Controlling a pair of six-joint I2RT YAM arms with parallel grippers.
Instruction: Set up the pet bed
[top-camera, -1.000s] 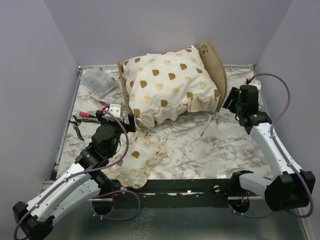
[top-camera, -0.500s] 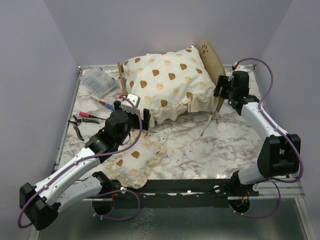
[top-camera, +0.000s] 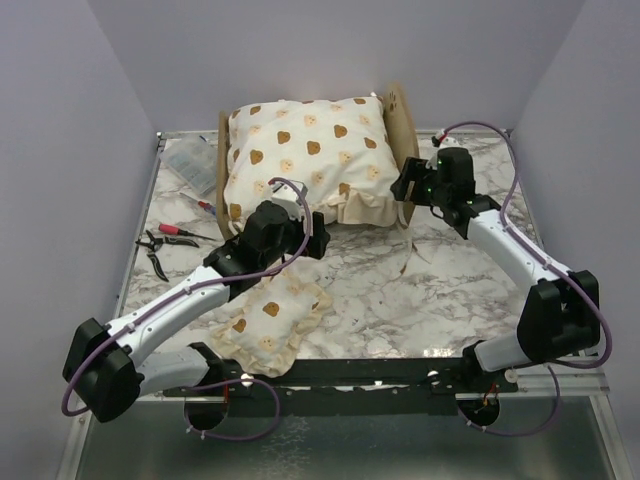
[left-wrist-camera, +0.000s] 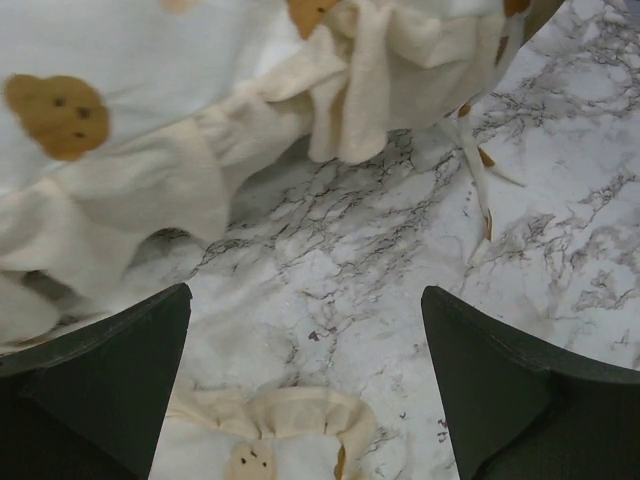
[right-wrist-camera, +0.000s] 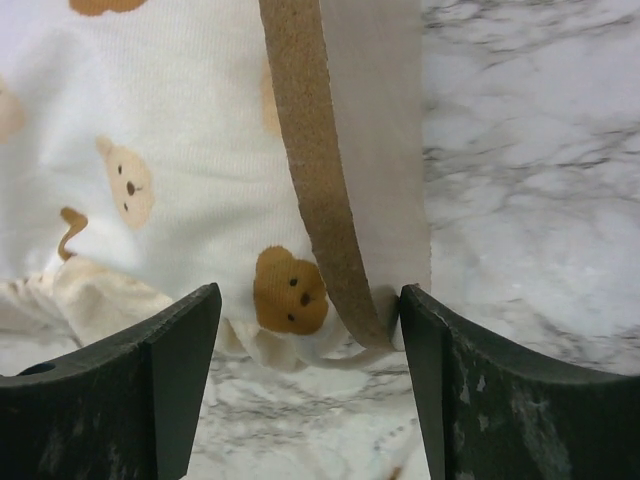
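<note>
The pet bed stands at the back middle of the table, its plywood headboard (top-camera: 401, 122) on the right and its low footboard (top-camera: 221, 160) on the left. A bear-print cushion (top-camera: 300, 150) fills it and hides the base. My right gripper (top-camera: 405, 187) is open at the headboard's near lower end. In the right wrist view the headboard edge (right-wrist-camera: 325, 190) and a cushion corner (right-wrist-camera: 180, 170) lie between the jaws (right-wrist-camera: 310, 300), the right finger close to the board. My left gripper (top-camera: 312, 240) hangs open over bare marble (left-wrist-camera: 305, 300), below the cushion's ruffle (left-wrist-camera: 150, 180).
A small bear-print pillow (top-camera: 272, 318) lies at the front left, its edge under the left gripper (left-wrist-camera: 265, 440). Cream ties (top-camera: 414, 245) trail from the cushion. A clear plastic box (top-camera: 190, 165), pliers (top-camera: 158, 248) and a red-handled tool (top-camera: 180, 229) sit at the left.
The bed with its cushion has swung left and back, now squarer to the table. The right gripper moved in to the headboard's lower end. The left arm moved right to the cushion's front.
</note>
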